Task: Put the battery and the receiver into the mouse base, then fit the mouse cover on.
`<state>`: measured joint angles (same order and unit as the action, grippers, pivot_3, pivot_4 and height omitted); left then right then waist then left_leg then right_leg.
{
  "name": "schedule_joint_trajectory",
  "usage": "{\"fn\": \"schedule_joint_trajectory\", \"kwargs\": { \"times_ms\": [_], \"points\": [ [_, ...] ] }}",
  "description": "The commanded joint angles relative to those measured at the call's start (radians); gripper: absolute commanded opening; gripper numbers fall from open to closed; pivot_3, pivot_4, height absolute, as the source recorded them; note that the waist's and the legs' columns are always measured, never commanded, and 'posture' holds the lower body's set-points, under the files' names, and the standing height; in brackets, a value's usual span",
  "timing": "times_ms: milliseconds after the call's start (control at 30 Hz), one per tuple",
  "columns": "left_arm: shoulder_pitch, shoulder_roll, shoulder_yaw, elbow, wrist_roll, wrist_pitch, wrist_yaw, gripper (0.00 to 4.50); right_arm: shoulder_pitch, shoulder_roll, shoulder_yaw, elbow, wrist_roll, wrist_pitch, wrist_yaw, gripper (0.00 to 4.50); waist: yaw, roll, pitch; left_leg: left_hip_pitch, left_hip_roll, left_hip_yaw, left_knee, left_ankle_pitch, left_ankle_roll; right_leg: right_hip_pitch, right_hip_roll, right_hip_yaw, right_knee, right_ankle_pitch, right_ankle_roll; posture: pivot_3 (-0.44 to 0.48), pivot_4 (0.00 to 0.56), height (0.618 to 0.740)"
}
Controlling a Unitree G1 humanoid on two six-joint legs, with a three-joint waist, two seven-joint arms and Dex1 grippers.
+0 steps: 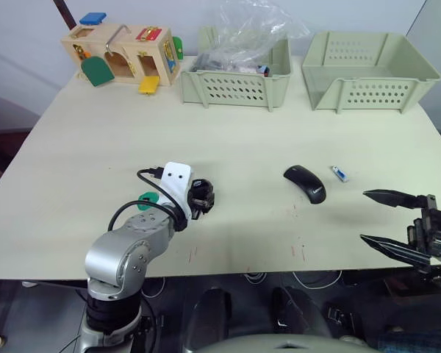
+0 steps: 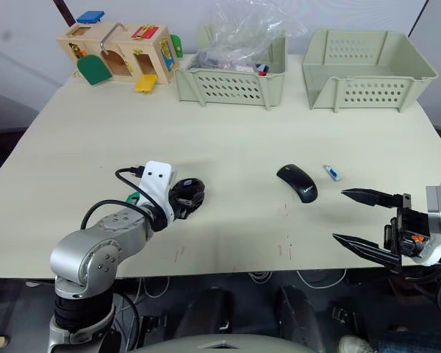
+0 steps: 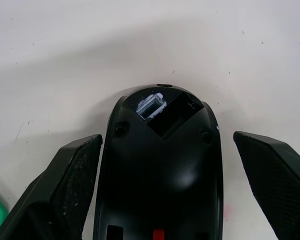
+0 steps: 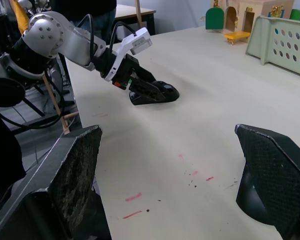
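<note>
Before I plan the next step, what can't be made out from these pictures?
- Mouse base: partly cut off by the left wrist view's edge, so the battery can't be confirmed.
- In the head views it is mostly hidden by the left gripper.
- Small blue-and-white piece beside the mouse cover: too small to identify.

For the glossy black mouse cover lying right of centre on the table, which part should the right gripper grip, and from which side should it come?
Probably across its narrow width, coming from above. The mouse cover lies flat and apart from the small blue-and-white item, so its long edges are free. It is a thin curved shell, so pinching both long edges suits it. The right gripper is open and nearest.
</note>
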<state>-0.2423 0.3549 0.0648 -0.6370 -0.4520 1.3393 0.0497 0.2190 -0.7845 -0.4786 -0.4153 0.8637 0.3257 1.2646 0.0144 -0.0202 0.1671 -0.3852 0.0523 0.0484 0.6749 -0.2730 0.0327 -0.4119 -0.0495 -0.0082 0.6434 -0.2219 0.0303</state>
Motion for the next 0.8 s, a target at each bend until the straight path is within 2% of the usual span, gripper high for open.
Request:
{"fn": "schedule_joint_trajectory", "kwargs": {
  "times_ms": [33, 500, 600, 667, 800],
  "points": [
    [-0.011, -0.004, -0.005, -0.007, 0.026, -0.005, -0.012, 4.47, -0.006, -0.008, -0.029, -0.037, 0.017, -0.001, -0.012, 4.48, 0.0, 0.0, 0.0, 0.0, 0.0, 0.0, 0.0, 0.0, 0.0, 0.0, 0.0, 0.0, 0.0, 0.0, 0.0, 0.0, 0.15, 0.74],
    [-0.006, -0.018, -0.009, -0.012, 0.074, 0.016, -0.043, 4.47, 0.016, 0.006, -0.033, -0.009, -0.001, -0.034, 0.016, 4.48, 0.0, 0.0, 0.0, 0.0, 0.0, 0.0, 0.0, 0.0, 0.0, 0.0, 0.0, 0.0, 0.0, 0.0, 0.0, 0.0, 0.15, 0.74],
    [-0.001, -0.023, -0.007, -0.013, 0.082, 0.018, -0.049, 3.66, 0.024, 0.007, -0.038, -0.001, -0.003, -0.044, 0.026, 4.5, 0.0, 0.0, 0.0, 0.0, 0.0, 0.0, 0.0, 0.0, 0.0, 0.0, 0.0, 0.0, 0.0, 0.0, 0.0, 0.0, 0.15, 0.74],
    [0.007, -0.02, -0.009, -0.019, 0.087, 0.022, -0.057, 2.89, 0.031, 0.011, -0.039, 0.006, -0.007, -0.054, 0.035, 4.5, 0.0, 0.0, 0.0, 0.0, 0.0, 0.0, 0.0, 0.0, 0.0, 0.0, 0.0, 0.0, 0.0, 0.0, 0.0, 0.0, 0.15, 0.74],
    [0.01, -0.021, -0.007, -0.025, 0.094, 0.024, -0.066, 2.89, 0.033, 0.014, -0.034, 0.011, -0.011, -0.064, 0.039, 4.5, 0.0, 0.0, 0.0, 0.0, 0.0, 0.0, 0.0, 0.0, 0.0, 0.0, 0.0, 0.0, 0.0, 0.0, 0.0, 0.0, 0.15, 0.74]
  ]
}}
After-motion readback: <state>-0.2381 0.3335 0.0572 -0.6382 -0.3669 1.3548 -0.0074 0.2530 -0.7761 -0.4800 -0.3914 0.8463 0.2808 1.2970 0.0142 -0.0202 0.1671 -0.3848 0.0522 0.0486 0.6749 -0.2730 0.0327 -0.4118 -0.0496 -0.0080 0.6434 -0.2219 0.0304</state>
